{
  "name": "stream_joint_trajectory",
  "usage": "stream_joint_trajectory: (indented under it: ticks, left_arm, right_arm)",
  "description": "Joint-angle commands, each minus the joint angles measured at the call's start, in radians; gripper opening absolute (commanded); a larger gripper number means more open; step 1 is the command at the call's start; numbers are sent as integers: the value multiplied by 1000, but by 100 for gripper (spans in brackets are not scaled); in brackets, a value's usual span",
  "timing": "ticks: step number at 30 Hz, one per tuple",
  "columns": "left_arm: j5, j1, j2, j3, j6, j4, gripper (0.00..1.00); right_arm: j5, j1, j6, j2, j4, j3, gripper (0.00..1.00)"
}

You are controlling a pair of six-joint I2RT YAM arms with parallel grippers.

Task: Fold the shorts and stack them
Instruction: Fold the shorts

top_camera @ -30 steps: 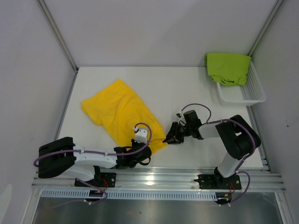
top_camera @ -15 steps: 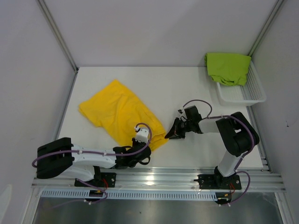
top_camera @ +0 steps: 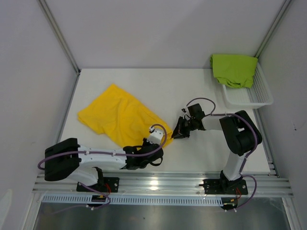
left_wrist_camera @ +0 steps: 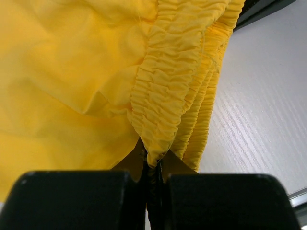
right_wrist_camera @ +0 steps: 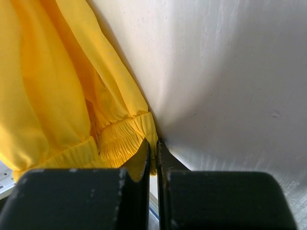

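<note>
Pinching the waistband of the bright yellow soft fabric shorts [top_camera: 117, 117] near 6 o'clock, L claw [left_wrist_camera: 153, 175] & R claw [right_wrist_camera: 152, 160] are both clamped on it, so no fold or stack yet; lime green fabric shorts [top_camera: 233, 69] sit in white plastic mesh basket [top_camera: 261, 99] at 2 o'clock.

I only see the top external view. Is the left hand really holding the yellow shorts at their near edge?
Observer: Yes; in the left wrist view the left hand is shut on the yellow shorts, pinching the gathered elastic waistband.
Operator: And the right hand?
Observer: Its wrist view shows it shut too, a thin strip of waistband caught between its fingertips.
</note>
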Motion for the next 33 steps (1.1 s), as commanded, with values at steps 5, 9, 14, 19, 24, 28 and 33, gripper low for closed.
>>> stream_joint_trajectory:
  ticks: [5, 9, 14, 19, 24, 28, 33]
  left_arm:
    - [68, -29, 134, 110, 23, -200, 0]
    - [77, -46, 176, 107, -6, -199, 2]
    - [101, -54, 154, 78, -24, -162, 33]
    - [69, -54, 117, 84, -38, -171, 70]
    - [46, -29, 107, 116, -57, -174, 82]
    - [9, -15, 127, 165, -49, -193, 83]
    - [20, 4, 98, 208, -20, -191, 83]
  right_arm:
    - [151, -56, -53, -7, -20, 77, 0]
    - [160, -73, -54, -13, -20, 78, 0]
    - [159, -80, -56, -18, -15, 77, 0]
    - [159, -80, -57, -29, -9, 68, 0]
    - [154, -80, -56, -36, -3, 56, 0]
    - [153, -79, -56, -44, -4, 53, 0]
    - [150, -74, -59, -47, -7, 54, 0]
